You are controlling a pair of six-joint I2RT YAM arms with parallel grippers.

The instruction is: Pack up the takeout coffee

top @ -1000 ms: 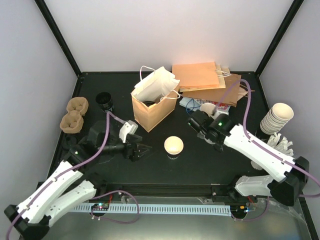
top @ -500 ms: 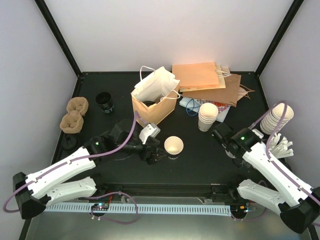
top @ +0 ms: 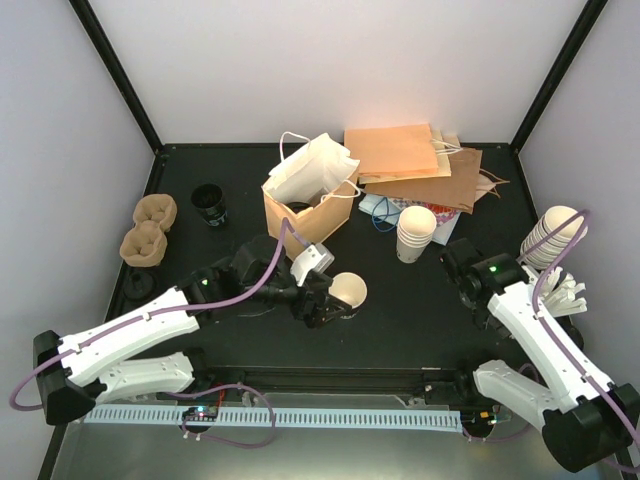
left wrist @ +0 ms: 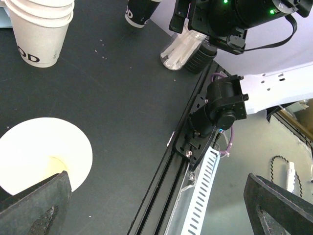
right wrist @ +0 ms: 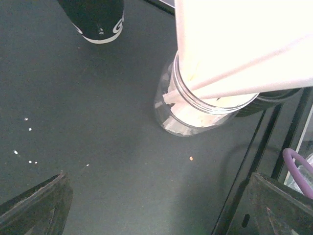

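No lidded takeout coffee shows in any view. A lidless black paper cup [top: 347, 291] stands mid-table, cream inside. My left gripper [top: 322, 306] is open just left of it. In the left wrist view the cup's rim [left wrist: 44, 152] lies against the inner side of the left finger [left wrist: 36, 210], and the gap of the left gripper [left wrist: 156, 215] is otherwise bare. My right gripper [top: 460, 264] hangs open over the table right of a stack of lidless white cups [top: 416, 232]. The right gripper [right wrist: 156, 210] holds nothing.
An open brown paper bag [top: 305, 222] with a white bag in it stands behind the cup. Flat brown bags [top: 420, 165] lie at the back. Pulp carriers [top: 150, 228] and a black cup [top: 209, 203] sit left. A jar [right wrist: 205, 105] and stacked cups [top: 555, 235] are right.
The left arm has swung right, bringing its open gripper up to the lidless cup. The right arm has drawn back rightward from the cup stack, which now stands uncovered.
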